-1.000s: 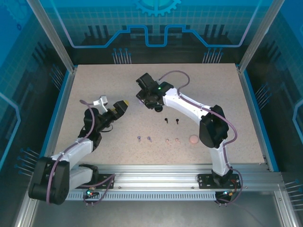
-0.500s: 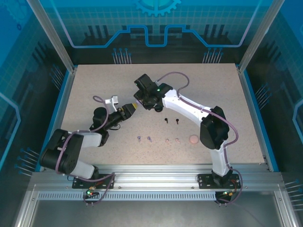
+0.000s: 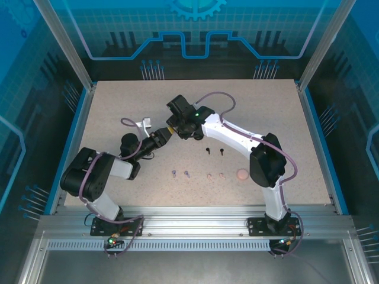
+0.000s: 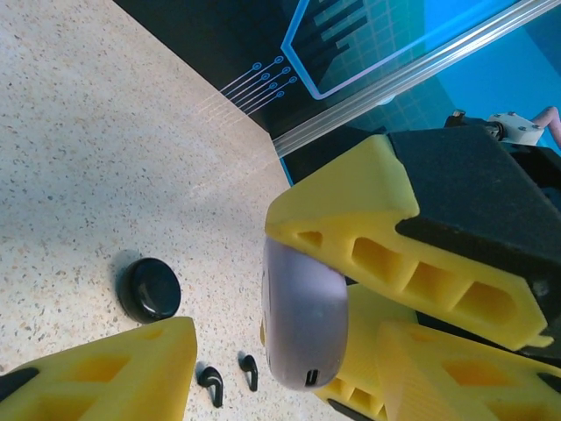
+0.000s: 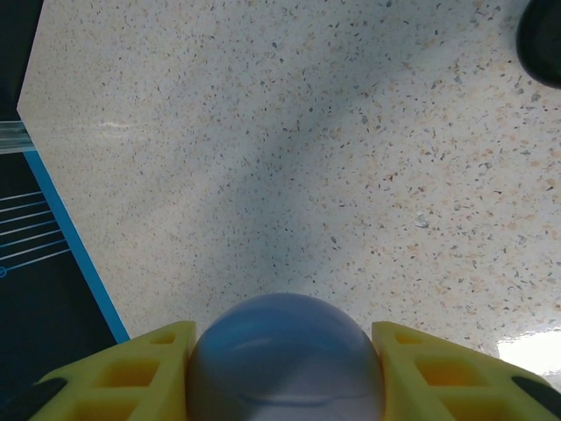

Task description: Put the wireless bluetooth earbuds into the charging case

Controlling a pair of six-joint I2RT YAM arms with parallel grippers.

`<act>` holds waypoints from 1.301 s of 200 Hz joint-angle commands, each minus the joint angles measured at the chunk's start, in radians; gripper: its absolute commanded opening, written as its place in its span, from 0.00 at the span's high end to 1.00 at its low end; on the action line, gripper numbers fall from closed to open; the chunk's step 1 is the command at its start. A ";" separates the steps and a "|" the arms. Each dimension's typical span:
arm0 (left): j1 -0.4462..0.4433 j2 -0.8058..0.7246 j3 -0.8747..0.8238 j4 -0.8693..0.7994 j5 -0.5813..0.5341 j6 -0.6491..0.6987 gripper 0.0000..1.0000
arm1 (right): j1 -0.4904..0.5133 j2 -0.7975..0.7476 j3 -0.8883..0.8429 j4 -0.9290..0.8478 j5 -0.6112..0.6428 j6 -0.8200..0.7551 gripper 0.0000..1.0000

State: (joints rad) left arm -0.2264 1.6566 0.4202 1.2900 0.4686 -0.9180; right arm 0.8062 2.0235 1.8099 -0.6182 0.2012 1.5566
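A round lilac charging case (image 5: 285,364) is held above the table, and my right gripper (image 5: 285,373) is shut on it with a finger on each side. My left gripper (image 3: 163,136) has come up against the right gripper (image 3: 176,123) at mid-table. In the left wrist view the lilac case (image 4: 302,320) hangs between my left fingers (image 4: 114,373), with a gap on the near side. The earbuds lie on the table: a black pair (image 3: 208,150), a lilac pair (image 3: 173,173) and a pale pink pair (image 3: 209,176). The black earbuds (image 4: 210,386) lie below the case.
A black round case (image 4: 151,289) sits shut on the table near the black earbuds, under the right arm (image 3: 237,137). A pink case (image 3: 241,174) lies right of the pink pair. The blue rim (image 3: 76,136) bounds the table.
My left arm has swung right and forward to the right gripper, and its jaws have narrowed around the lilac case. The right gripper has shifted slightly left with the case.
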 commanded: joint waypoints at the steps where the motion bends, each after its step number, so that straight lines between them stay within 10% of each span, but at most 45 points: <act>1: -0.010 0.017 0.035 0.066 -0.001 0.000 0.45 | 0.015 -0.028 -0.009 0.007 0.017 0.022 0.60; 187: -0.031 0.073 0.066 0.108 -0.020 -0.011 0.78 | 0.026 -0.062 -0.062 0.067 0.005 0.025 0.60; 230: -0.037 0.048 0.063 0.109 -0.010 -0.028 0.91 | 0.016 -0.137 -0.080 0.089 0.041 -0.019 0.20; 260: -0.038 -0.005 0.054 0.080 0.005 -0.046 0.97 | 0.002 -0.239 -0.106 0.052 0.112 -0.131 0.13</act>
State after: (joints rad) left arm -0.2577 1.7161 0.4637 1.3563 0.4683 -0.9443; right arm 0.8124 1.9060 1.7260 -0.5522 0.2424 1.5242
